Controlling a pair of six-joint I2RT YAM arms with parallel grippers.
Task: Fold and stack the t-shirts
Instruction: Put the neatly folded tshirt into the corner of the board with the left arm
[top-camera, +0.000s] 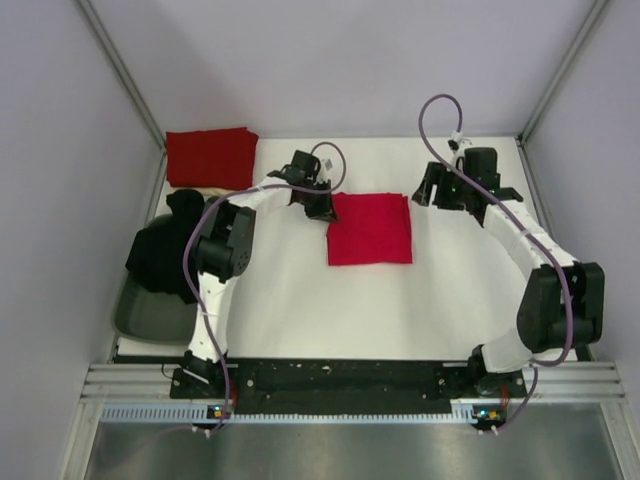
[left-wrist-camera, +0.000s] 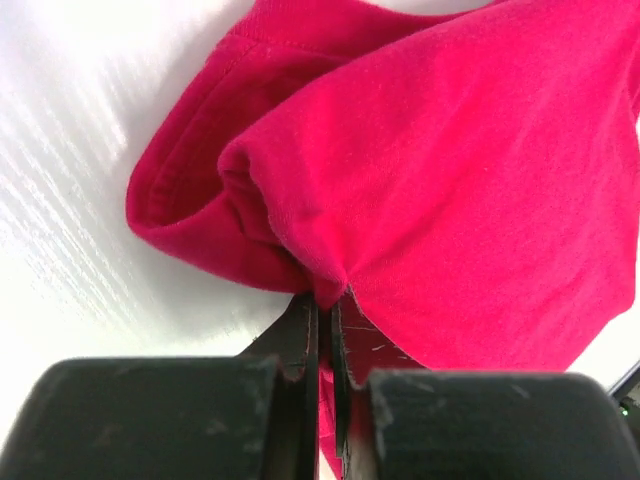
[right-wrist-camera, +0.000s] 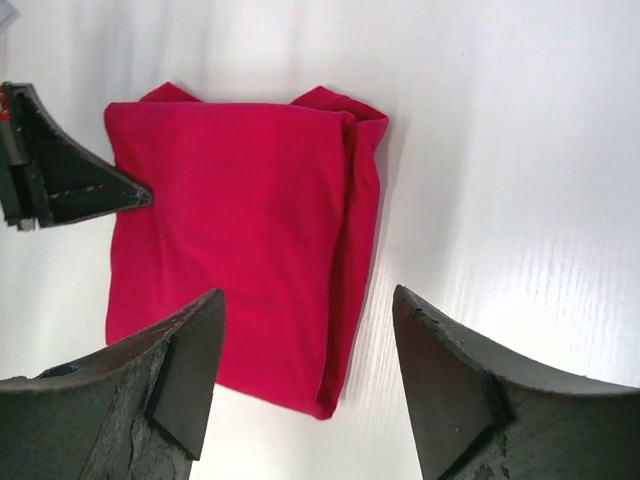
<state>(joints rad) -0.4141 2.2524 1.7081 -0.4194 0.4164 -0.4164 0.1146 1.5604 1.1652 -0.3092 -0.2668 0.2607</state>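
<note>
A folded red t-shirt (top-camera: 370, 228) lies in the middle of the white table. My left gripper (top-camera: 322, 208) is at its far left corner, shut on a bunched fold of the red cloth (left-wrist-camera: 420, 170); the closed fingertips (left-wrist-camera: 325, 305) pinch it. My right gripper (top-camera: 432, 188) is open and empty just beyond the shirt's far right corner; in the right wrist view its gripper (right-wrist-camera: 307, 300) hangs above the shirt (right-wrist-camera: 240, 230). A second folded red shirt (top-camera: 210, 157) lies at the back left. A thin cream strip (top-camera: 212, 190) shows at its near edge.
A black cloth (top-camera: 165, 245) drapes over a grey-green bin (top-camera: 150, 312) at the table's left edge. Grey walls and metal posts close in the back and sides. The left gripper's fingers (right-wrist-camera: 75, 185) show in the right wrist view.
</note>
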